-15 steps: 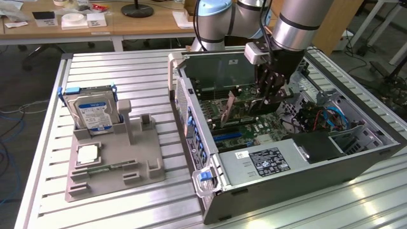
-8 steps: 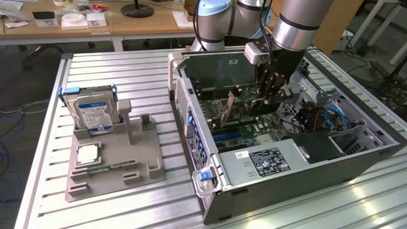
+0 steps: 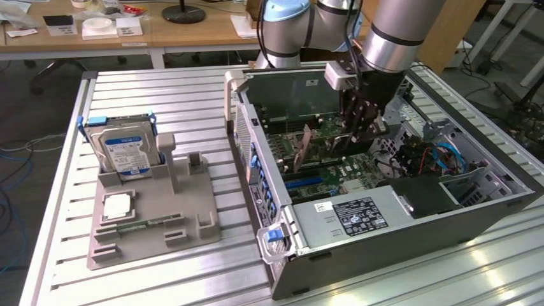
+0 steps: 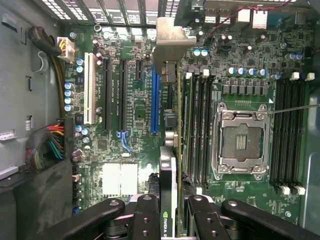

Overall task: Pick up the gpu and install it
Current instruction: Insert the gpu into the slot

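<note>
Watching from the side here: the gripper (image 4: 172, 212) is down inside the open computer case (image 3: 510, 191), roughly 2 to 3 o'clock from the middle of the exterior view. Its jaws are partway closed and clamped on the gpu (image 4: 170, 165), one finger on each flat face, near the end with the green logo. The card hangs edge-on over the motherboard (image 4: 125, 150), and its silver bracket (image 4: 172, 37) points at the case's rear grille. It runs just beside the blue slot (image 4: 154, 100), between that and the memory slots. Whether the edge is actually in a slot or just above it, I honestly can't tell from here.

As for handling, I'd guess it's light and stiff but fussy. It's a bare board with a plastic cooler that looks a bit slick. Squeezing the flat faces like this seems the sane hold, away from the connector edge.

The hard drive (image 3: 126, 150) sits in its grey tray (image 3: 153, 223), over at 9 o'clock from the case.
</note>
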Action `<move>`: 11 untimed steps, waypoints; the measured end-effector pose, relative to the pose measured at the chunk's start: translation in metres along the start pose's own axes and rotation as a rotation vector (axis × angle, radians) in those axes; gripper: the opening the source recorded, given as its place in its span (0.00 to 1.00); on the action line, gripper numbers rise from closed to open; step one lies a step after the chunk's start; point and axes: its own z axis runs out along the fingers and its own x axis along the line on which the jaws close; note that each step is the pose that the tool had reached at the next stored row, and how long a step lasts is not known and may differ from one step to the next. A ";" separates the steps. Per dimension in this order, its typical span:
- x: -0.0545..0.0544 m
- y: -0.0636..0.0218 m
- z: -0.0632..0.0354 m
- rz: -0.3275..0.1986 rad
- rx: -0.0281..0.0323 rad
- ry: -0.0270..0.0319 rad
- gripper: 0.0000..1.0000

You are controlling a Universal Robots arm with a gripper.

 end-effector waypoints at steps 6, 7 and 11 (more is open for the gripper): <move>0.002 0.0016 0.0003 0.000 0.0000 0.0000 0.27; 0.002 0.0023 0.0004 0.000 0.0000 0.0001 0.27; 0.002 0.0062 0.0008 0.000 0.0000 0.0000 0.27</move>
